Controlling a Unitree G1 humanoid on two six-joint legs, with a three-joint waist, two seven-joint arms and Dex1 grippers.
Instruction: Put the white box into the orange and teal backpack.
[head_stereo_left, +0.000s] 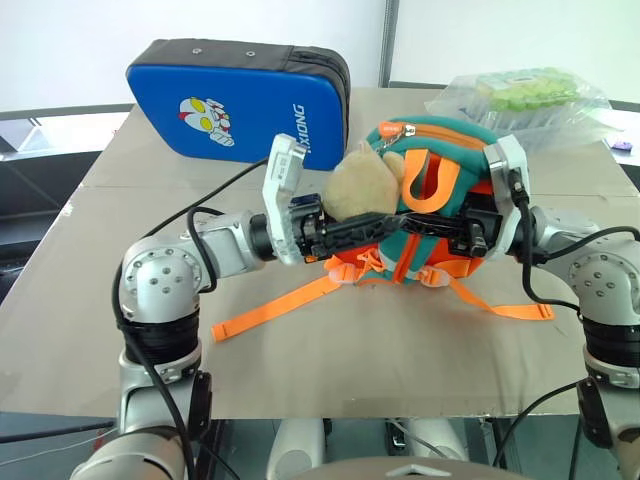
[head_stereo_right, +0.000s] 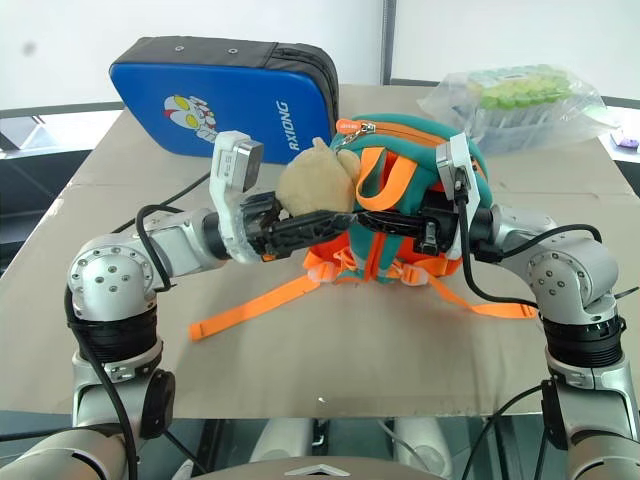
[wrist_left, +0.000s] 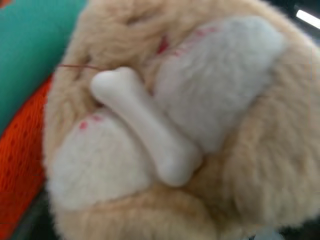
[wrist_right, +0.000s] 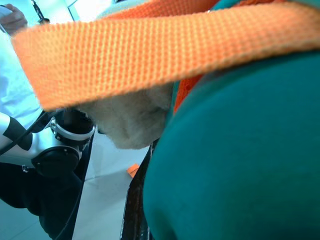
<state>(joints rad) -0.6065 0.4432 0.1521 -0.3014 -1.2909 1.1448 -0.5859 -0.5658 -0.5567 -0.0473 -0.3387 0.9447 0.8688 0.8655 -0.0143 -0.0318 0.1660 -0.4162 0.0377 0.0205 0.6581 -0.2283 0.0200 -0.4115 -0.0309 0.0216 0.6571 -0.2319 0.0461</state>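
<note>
With right gripper (head_stereo_left: 462, 232) fingers together at the orange and teal backpack (head_stereo_left: 440, 190), the left gripper's (head_stereo_left: 352, 232) spread was unclear; steadying mattered.

Cardboard-covered table (head_stereo_left: 330, 370) — tan, seams visible. White wall (head_stereo_left: 200, 25) behind, grey vertical post (head_stereo_left: 388, 40) at centre — bright, even daylight.

Head pair: look forward and down from above the arms at the bench (head_stereo_left: 300, 370); both share the orange and teal backpack (head_stereo_right: 420, 150) mid-bench.
Left wrist: pressed close against the plush toy (wrist_left: 165, 130).
Right wrist: close against the backpack's strap (wrist_right: 150, 50).
</note>
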